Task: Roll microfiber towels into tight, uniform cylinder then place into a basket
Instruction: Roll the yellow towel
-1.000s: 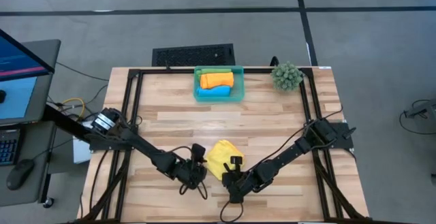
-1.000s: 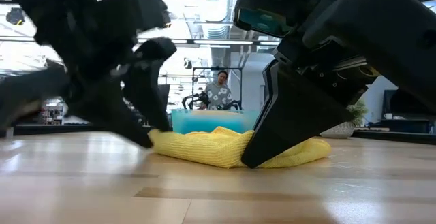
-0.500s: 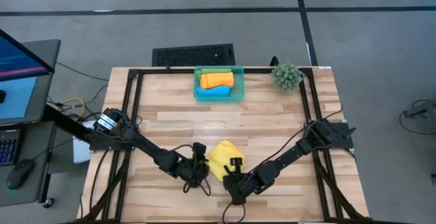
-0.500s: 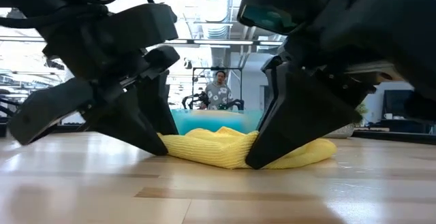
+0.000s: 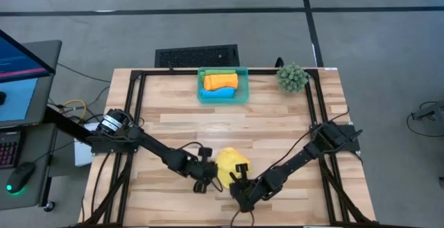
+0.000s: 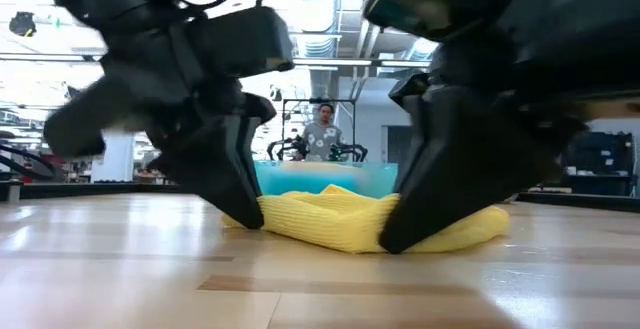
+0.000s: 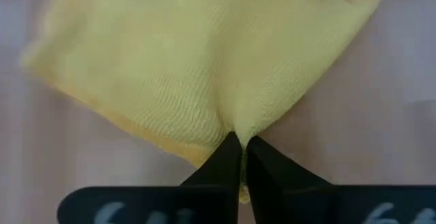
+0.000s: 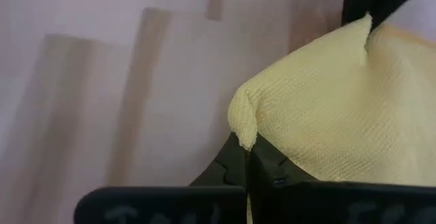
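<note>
While three rolled towels already sit in the basket [image 5: 223, 93] at the far edge of the tabletop [image 5: 277, 127], the last one, the yellow towel [image 5: 230, 165], lies bunched near the front edge, pinched from both sides. The left tool [image 5: 210, 178] has its fingers drawn together on the cloth's left-hand edge, a small fold caught between the tips in the left wrist view. The right tool [image 5: 240, 183] is likewise closed on a near corner of the towel, which peaks up out of its fingertips in the right wrist view. In the low view the yellow heap sits between the two dark tools, resting on the wood, with the teal basket well behind it. The towel is crumpled rather than spread, so its long axis cannot be told; the two pinch points lie roughly side by side across the tabletop, left tool to the left of the cloth, right tool at its near right. Both arms are equally close. Judging by this, the next move likely depends on drawing those two holds apart to flatten the cloth before any rolling starts. The spiky plant ball [image 5: 292, 77] stands clear at the far right.
</note>
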Controlling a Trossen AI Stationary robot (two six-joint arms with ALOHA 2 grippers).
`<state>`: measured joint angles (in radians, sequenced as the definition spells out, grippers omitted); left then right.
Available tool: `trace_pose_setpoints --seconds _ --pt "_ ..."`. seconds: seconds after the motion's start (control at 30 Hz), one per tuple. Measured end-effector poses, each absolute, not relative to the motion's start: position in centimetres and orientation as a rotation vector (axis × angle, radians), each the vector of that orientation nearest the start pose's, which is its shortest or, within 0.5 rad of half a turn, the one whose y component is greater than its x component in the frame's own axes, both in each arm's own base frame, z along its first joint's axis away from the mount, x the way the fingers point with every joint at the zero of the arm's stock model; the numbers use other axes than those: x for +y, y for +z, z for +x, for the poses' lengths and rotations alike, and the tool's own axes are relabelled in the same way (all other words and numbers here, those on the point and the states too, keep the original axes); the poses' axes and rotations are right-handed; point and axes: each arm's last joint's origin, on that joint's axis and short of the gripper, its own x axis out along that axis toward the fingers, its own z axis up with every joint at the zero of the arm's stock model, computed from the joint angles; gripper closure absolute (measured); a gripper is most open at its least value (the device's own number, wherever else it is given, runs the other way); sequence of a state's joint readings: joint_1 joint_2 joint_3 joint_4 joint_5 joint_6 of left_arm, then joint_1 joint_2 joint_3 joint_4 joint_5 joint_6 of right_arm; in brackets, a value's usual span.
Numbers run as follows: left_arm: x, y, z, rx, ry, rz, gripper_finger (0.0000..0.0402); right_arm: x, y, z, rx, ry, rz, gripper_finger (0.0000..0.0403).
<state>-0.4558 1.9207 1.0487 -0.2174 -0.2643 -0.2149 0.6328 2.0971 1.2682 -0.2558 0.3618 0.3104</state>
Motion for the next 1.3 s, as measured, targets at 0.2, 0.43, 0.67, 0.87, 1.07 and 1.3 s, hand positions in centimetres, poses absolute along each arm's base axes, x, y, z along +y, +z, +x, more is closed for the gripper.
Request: trace_pose_setpoints --seconds 0.2,0.43,0.67,0.87,1.07,1.3 --pt "-16.6 14.1 32.9 1.140 -0.248 -0.083 0.0398 24.2 12.2 32.6 0.953 0.141 -0.201 0.0390" --pt "-17.5 15.8 33.7 1.160 -0.330 -0.270 0.0399 26.4 12.9 31.6 0.885 0.170 -0.100 0.0393" --pt "-17.7 16.3 33.9 1.182 -0.358 -0.341 0.0399 27.8 14.2 30.8 0.813 0.173 -0.043 0.0394" --pt "-16.8 16.2 34.2 1.200 -0.307 -0.418 0.0399 27.7 14.6 30.4 0.805 0.041 0.103 0.0394" --pt "-15.9 16.1 34.6 1.174 -0.218 -0.429 0.0399 27.9 14.3 29.9 0.798 -0.113 0.331 0.0395" --pt "-15.2 16.2 35.2 1.142 -0.197 -0.443 0.0399 28.2 14.2 29.4 0.795 -0.189 0.495 0.0395"
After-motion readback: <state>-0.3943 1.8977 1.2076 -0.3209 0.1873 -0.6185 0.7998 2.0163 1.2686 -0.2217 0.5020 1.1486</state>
